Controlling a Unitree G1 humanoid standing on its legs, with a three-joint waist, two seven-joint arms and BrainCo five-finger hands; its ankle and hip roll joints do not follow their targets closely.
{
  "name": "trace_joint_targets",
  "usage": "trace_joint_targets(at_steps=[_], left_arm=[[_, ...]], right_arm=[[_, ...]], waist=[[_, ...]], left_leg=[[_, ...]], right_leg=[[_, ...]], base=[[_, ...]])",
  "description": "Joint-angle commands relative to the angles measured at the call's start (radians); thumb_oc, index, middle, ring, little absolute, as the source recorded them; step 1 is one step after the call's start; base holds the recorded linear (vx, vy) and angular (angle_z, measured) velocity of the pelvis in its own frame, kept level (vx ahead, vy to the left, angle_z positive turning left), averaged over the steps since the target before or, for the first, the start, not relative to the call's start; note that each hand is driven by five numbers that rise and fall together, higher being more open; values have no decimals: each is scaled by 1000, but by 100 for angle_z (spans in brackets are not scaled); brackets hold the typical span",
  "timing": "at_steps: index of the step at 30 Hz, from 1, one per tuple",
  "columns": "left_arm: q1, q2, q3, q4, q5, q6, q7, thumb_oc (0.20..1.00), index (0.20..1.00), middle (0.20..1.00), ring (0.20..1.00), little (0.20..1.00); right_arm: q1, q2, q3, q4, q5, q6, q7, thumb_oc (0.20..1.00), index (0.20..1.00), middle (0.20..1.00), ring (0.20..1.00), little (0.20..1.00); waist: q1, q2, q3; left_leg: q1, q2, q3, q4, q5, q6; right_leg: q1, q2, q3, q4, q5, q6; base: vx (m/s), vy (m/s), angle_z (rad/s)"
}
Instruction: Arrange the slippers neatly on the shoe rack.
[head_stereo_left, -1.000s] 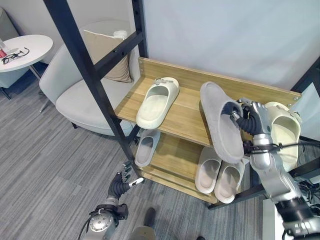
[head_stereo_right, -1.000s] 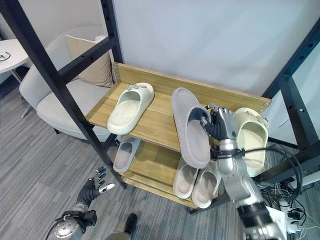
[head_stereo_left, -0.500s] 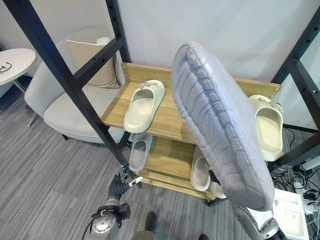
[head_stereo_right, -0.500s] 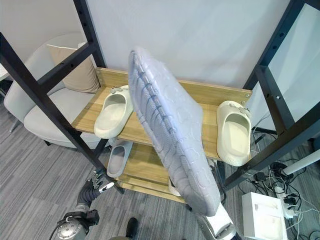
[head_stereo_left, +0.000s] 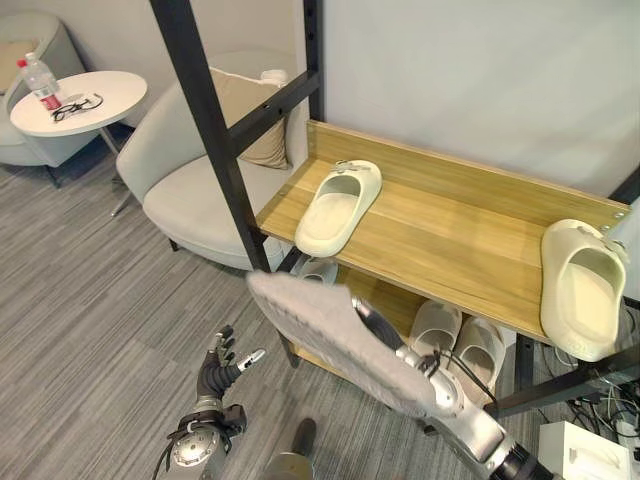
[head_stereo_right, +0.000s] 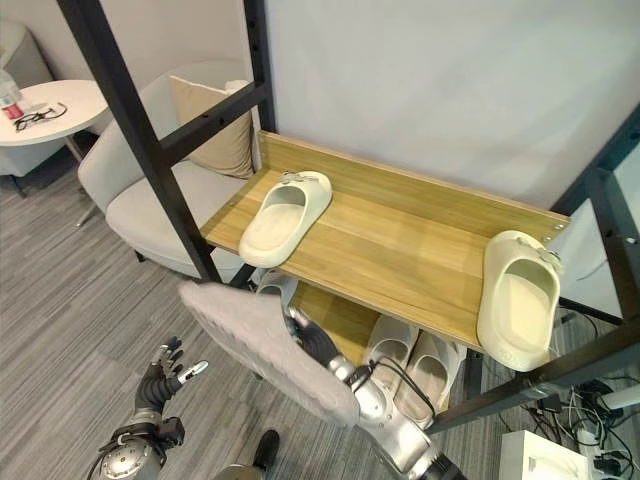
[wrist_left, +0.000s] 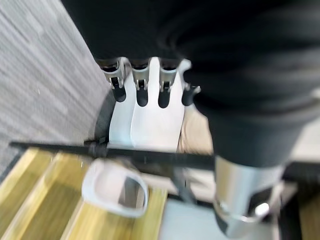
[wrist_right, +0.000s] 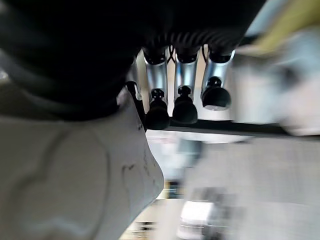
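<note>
My right hand (head_stereo_left: 441, 384) is shut on a grey slipper (head_stereo_left: 335, 336), held sole up and low in front of the shoe rack (head_stereo_left: 450, 222); its curled fingers (wrist_right: 185, 109) lie along the slipper's edge (wrist_right: 75, 170). On the top shelf, one cream slipper (head_stereo_left: 338, 207) lies at the left and another (head_stereo_left: 582, 287) hangs over the right end. The lower shelf holds a pale pair (head_stereo_left: 458, 338) and a grey slipper (wrist_left: 118, 187) at its left. My left hand (head_stereo_left: 222, 368) hangs open near the floor, holding nothing.
Black frame posts (head_stereo_left: 215, 140) stand in front of the rack's left end. A pale armchair (head_stereo_left: 190, 185) with a tan cushion (head_stereo_left: 250, 120) sits left of it. A round white table (head_stereo_left: 75, 100) carries a bottle and glasses. A power strip (head_stereo_left: 590, 450) lies on the floor at the right.
The camera has shifted. My right hand has brought the grey slipper down from beside the top shelf to low in front of the rack. The left hand stays as it was.
</note>
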Motion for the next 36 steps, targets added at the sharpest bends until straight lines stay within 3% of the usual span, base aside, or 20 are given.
trace_joint_targets(at_steps=[1,4,5,7,9,15,19,23,30,31,36], left_arm=[[-90,25,20,-29,7,-74,20,1000,1000,1000,1000,1000],[-102,28,6,-55,14,-76,34,1000,1000,1000,1000,1000],[-115,31,-11,-78,22,-78,46,1000,1000,1000,1000,1000],[-174,47,-48,-123,38,-86,71,1000,1000,1000,1000,1000],[-269,61,-93,-180,40,-110,98,1000,1000,1000,1000,1000],[-344,68,-116,-219,35,-132,121,1000,1000,1000,1000,1000],[-421,80,-136,-260,28,-158,168,1000,1000,1000,1000,1000],[-515,95,-165,-273,31,-165,181,1000,1000,1000,1000,1000],[-569,110,-218,-294,12,-164,166,1000,1000,1000,1000,1000],[-576,117,-225,-305,5,-162,165,1000,1000,1000,1000,1000],[-600,122,-250,-318,0,-149,161,1000,1000,1000,1000,1000]], right_arm=[[-27,12,-46,-79,-199,-40,-80,200,200,200,200,200],[-32,7,-92,1,-353,-24,-190,200,200,200,200,200],[-56,0,-123,47,-441,-2,-273,200,200,200,200,200],[-132,9,-188,127,-461,26,-392,200,200,200,200,200],[-286,-9,-270,186,-516,79,-535,200,200,200,200,200],[-403,-41,-356,289,-539,128,-662,200,200,200,200,200],[-587,-100,-381,471,-557,216,-788,200,200,200,200,200],[-766,-131,-345,624,-521,255,-830,200,200,200,200,200],[-946,-53,-226,861,-438,260,-797,200,200,200,200,200],[-976,-42,-196,916,-443,285,-789,1000,1000,1000,1000,1000],[-1028,13,-153,1032,-457,333,-776,1000,1000,1000,1000,1000]], waist=[[16,-1,37],[21,5,58],[27,12,88],[36,38,162],[25,78,261],[34,77,275],[57,75,307],[65,82,347],[83,87,380],[86,88,384],[88,88,386]], left_leg=[[93,54,0,0,-107,-26],[77,50,-18,5,-103,-25],[57,47,-29,10,-96,-26],[-6,38,-51,35,-78,-25],[-150,23,-58,147,-79,-15],[-298,2,-53,253,-100,-11],[-364,-2,-54,247,-83,-16],[-393,-9,-59,261,-78,-24],[-359,-3,-67,237,-71,-29],[-360,-4,-69,239,-71,-30],[-363,-6,-72,238,-70,-31]], right_leg=[[16,-12,-22,53,-73,-6],[10,-13,-40,68,-81,-5],[-5,-16,-49,83,-87,-6],[-65,-30,-63,135,-94,-8],[-242,-76,-36,294,-107,-17],[-392,-99,8,396,-133,-21],[-463,-106,16,412,-131,-22],[-487,-103,21,436,-144,-28],[-455,-90,19,413,-144,-33],[-454,-89,15,415,-146,-33],[-454,-85,14,415,-147,-33]], base=[[-13,6,16],[-59,-1,25],[-217,12,35],[-360,48,35],[-469,135,33],[-161,74,3],[-62,36,-3],[-42,5,4],[8,-5,1],[0,0,0],[0,0,0]])
